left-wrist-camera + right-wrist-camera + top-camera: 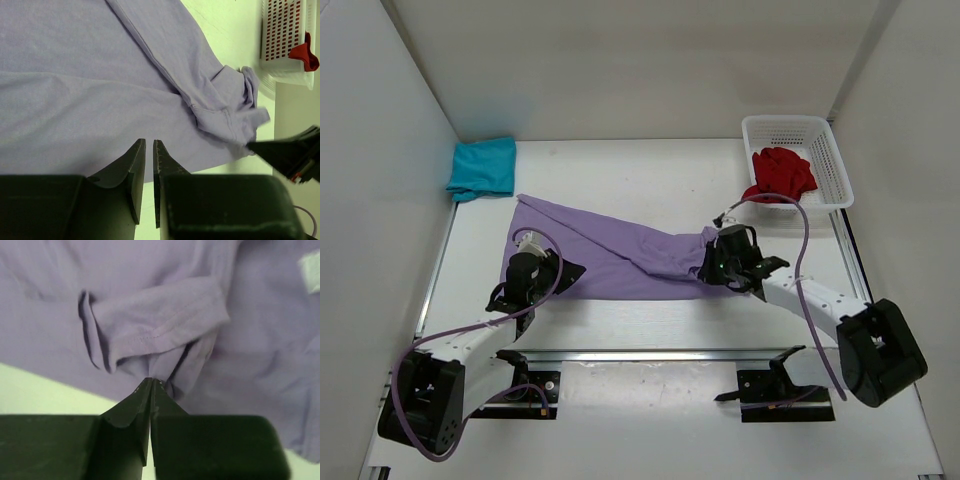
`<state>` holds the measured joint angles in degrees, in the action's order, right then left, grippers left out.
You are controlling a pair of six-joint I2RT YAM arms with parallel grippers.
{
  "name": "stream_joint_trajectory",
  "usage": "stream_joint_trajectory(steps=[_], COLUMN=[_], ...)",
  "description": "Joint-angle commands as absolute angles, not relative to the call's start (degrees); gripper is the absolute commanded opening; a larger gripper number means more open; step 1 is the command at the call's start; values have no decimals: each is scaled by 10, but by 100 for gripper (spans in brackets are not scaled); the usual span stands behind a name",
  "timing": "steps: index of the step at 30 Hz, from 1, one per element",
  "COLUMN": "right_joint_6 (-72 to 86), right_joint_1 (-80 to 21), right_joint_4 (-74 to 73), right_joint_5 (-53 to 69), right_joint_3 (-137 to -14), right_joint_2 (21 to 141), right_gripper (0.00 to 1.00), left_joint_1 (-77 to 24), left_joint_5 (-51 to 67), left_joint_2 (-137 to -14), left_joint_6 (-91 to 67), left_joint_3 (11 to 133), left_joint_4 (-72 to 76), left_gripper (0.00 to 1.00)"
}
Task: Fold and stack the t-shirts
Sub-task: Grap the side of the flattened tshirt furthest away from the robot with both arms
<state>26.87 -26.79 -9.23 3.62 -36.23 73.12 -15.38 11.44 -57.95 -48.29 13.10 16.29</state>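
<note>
The lavender t-shirt (620, 250) lies spread across the middle of the table (650, 165). Its long axis runs left to right, slanting from the far left down toward the near right. Its left part lies broad and flat, and it narrows to a bunched, folded end on the right. In the left wrist view the lavender t-shirt (75, 90) fills most of the frame, with a seam running diagonally to a crumpled sleeve.

The right gripper (707, 266) lies low and reaches leftward into that bunched end. In its own wrist view the right gripper (151, 381) has its jaws pressed together on a pinch of the gathered cloth, just below a doubled-over sleeve hem.

The left gripper (532, 258) points rightward, over the shirt's near left part. Seen from its wrist, the left gripper (150, 145) has only a thin slit between its jaws. Whether cloth is caught in that slit is not clear.

The teal t-shirt (483, 167) sits folded in the far left corner. The red t-shirt (782, 172) lies crumpled in the white basket (836, 165) at the far right.
</note>
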Motion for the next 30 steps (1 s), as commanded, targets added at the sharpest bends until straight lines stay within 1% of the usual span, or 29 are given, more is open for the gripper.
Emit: stream_joint_trajectory(steps=[1, 3, 5, 7, 9, 10, 13, 16, 20, 29, 30], right_joint_6=[259, 262, 269, 273, 286, 297, 296, 313, 315, 310, 310], right_joint_1=[-301, -322, -328, -288, -213, -188, -160, -123, -114, -116, -118], right_joint_4=[-139, -157, -170, -145, -86, -72, -36, 9, 34, 35, 40], right_joint_5=[9, 1, -25, -5, 71, 76, 70, 121, 175, 190, 191], right_joint_3=[-337, -330, -339, -344, -341, -342, -352, -336, -321, -294, -292], right_joint_2=[683, 645, 626, 612, 610, 620, 656, 685, 699, 700, 701], right_gripper=[0, 6, 27, 35, 35, 36, 38, 38, 36, 37, 36], left_joint_1=[-153, -155, -158, -160, -172, -170, -171, -164, -163, -163, -162], left_joint_5=[120, 119, 120, 113, 110, 114, 114, 114, 116, 119, 115], left_joint_2=[-577, -578, -583, -585, -589, -587, -587, -583, -587, -592, -591], left_joint_6=[-478, -479, -479, -478, -479, -479, -472, -473, -474, -472, -470], left_joint_3=[129, 131, 131, 134, 138, 140, 148, 144, 141, 142, 143], left_joint_4=[166, 168, 167, 169, 166, 165, 158, 158, 162, 164, 163], left_gripper=[23, 23, 23, 23, 23, 23, 23, 23, 23, 23, 23])
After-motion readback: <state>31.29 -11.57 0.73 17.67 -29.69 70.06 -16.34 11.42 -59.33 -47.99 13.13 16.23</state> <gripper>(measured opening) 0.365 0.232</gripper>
